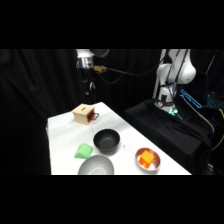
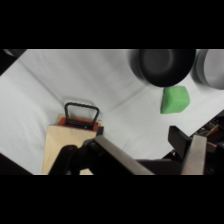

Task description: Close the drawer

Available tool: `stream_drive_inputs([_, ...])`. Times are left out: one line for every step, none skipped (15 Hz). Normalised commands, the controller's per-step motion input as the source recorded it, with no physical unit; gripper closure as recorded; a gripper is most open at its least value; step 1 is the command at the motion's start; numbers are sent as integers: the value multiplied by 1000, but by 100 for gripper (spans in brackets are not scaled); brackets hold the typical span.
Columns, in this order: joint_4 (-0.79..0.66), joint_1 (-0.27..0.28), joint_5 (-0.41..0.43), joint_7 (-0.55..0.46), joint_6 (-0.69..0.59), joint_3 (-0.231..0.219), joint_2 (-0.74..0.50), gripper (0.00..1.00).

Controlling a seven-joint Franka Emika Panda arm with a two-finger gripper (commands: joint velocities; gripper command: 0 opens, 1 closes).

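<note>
Seemingly high in the side view's upper middle, the white arm's gripper is seen above the small tan wooden box, whose orange-red drawer faces right on the white table. A black bowl and green block are seen lower in the frame.

Wrist view: the drawer is seen at lower left with its dark loop handle pointing up; the fingers are seen spread, holding nothing.

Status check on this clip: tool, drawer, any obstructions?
Tool open, above the wooden box. Drawer shut, handle untouched. Black bowl and green block sit apart, not in the way.

White glossy arm, cable trailing; black linkage, grey fingers.
</note>
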Motion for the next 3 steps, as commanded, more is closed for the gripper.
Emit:
stream_drive_inputs([250,-131,24,-311,-462,84,-132,0])
stream_drive_inputs([269,-120,-1,-276,-448,81,-95,0])
stream_drive_inputs([250,-113,-7,-286,-394,79,-80,0])
